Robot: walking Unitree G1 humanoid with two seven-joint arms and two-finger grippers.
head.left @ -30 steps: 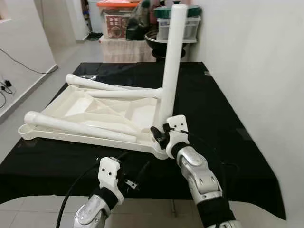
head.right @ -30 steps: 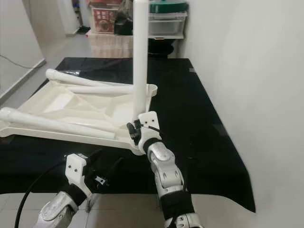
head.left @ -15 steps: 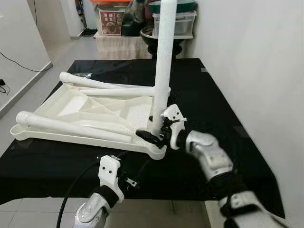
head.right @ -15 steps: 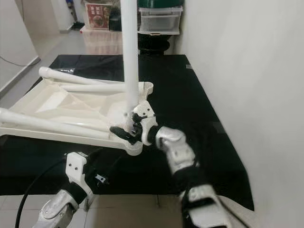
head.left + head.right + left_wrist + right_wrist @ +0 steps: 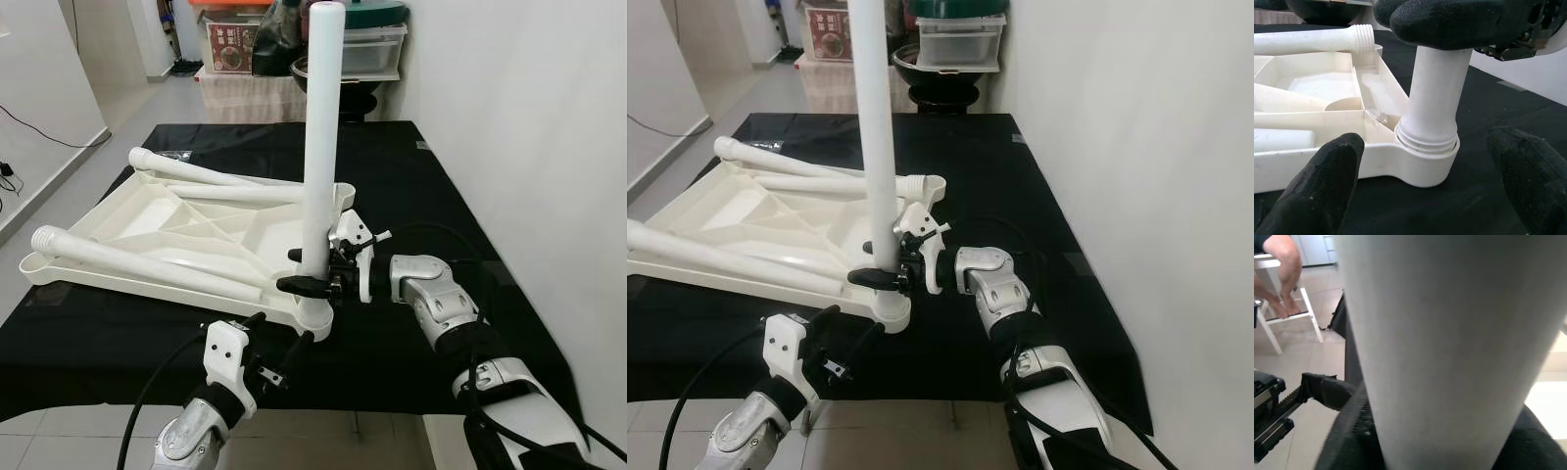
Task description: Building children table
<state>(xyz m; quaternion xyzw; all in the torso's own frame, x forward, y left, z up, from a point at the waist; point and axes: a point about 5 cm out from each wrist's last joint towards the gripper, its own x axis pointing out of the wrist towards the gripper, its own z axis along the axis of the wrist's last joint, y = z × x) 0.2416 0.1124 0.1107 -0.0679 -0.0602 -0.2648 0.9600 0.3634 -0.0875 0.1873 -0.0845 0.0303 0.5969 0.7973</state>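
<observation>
- The upturned white tabletop (image 5: 167, 220) lies on the black table (image 5: 431, 186); three loose legs (image 5: 137, 262) rest across it.
- The left claw (image 5: 279, 338) hangs released, just short of the near corner socket (image 5: 1427, 154).
- The upright leg (image 5: 320, 137) stands in that socket, apparently part-threaded.
- The right claw (image 5: 312, 270) is clenched round the leg low down.
- Judgement: keep the leg plumb while twisting, grip near the base, and brace the tabletop against turning.
</observation>
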